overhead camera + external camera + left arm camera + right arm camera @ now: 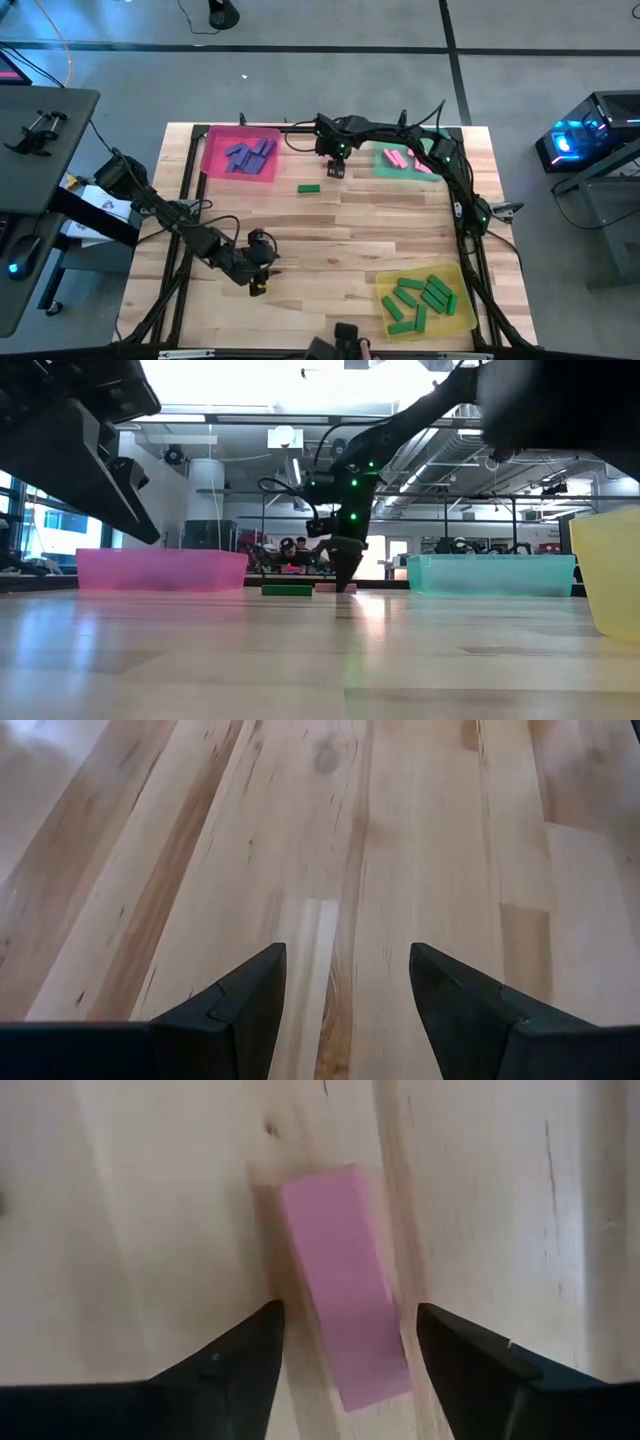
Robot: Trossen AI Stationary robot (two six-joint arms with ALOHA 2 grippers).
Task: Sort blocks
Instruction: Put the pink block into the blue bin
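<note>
My right gripper (347, 1315) is open and points down at the table's far middle (335, 167). Its fingers stand on either side of a pink block (345, 1320) that lies flat on the wood, also seen in the low view (333, 588). A green block (308, 187) lies flat just nearer and to the left (287, 590). Blue-purple blocks (247, 155) lie in the pink tray (215, 160), pink blocks (398, 158) in the teal tray (382, 166), and green blocks (425, 297) in the yellow tray (462, 320). My left gripper (347, 960) is open over bare wood near the left front (258, 280).
The pink tray sits at the far left, the teal tray at the far right and the yellow tray at the near right corner. My right arm (440, 165) stretches over the teal tray. Bare wood fills the table's middle (350, 240).
</note>
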